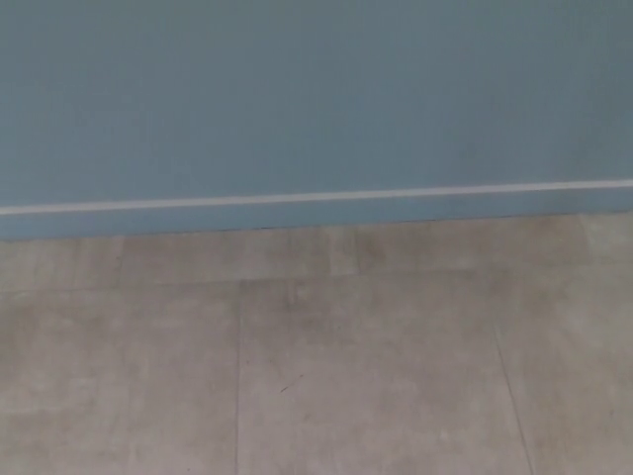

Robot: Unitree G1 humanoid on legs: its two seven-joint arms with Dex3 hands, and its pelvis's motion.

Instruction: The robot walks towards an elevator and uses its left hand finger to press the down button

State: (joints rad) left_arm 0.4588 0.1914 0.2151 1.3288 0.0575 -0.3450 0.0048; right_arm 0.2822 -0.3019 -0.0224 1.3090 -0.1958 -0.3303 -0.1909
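Down button is nowhere in the head view, and no elevator door or panel shows either, so where it sits cannot be told. Neither the left robot hand nor the right robot hand appears, so how open each is, or whether it holds anything, cannot be told. Judged from this, the task is at the walking stage: the camera looks at the base of a wall, and reaching the elevator, raising the left robot hand and pressing are all left to do. Counted: one blue wall (316, 99), one white stripe (316, 197) low along it, one tiled floor (376, 376) with two long seams running toward the camera, and one small dark mark (287, 386).
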